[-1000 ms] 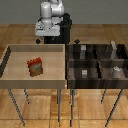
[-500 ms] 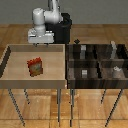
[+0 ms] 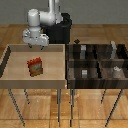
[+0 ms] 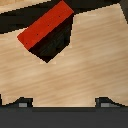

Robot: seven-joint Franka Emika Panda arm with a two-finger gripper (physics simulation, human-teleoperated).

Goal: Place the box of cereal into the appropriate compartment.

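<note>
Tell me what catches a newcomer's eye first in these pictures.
The red cereal box stands out, lying alone in the light wooden tray on the exterior view's left. The white arm's claw hangs above the tray's far edge. On the right sits the dark four-cell bin, holding small grey blocks.

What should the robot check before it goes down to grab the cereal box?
1. Box of cereal lies in the light wooden tray, nothing on it: ok.
2. Gripper is above the tray's far side, not yet over the box: not ok.
3. Jaws open: looks so in the wrist view, ok.
4. Box shows in the wrist view, turned at a slant to the jaws: not ok.
5. Dark four-cell bin stands on the exterior view's right: ok.
6. Room in the target cell: cannot tell.
</note>
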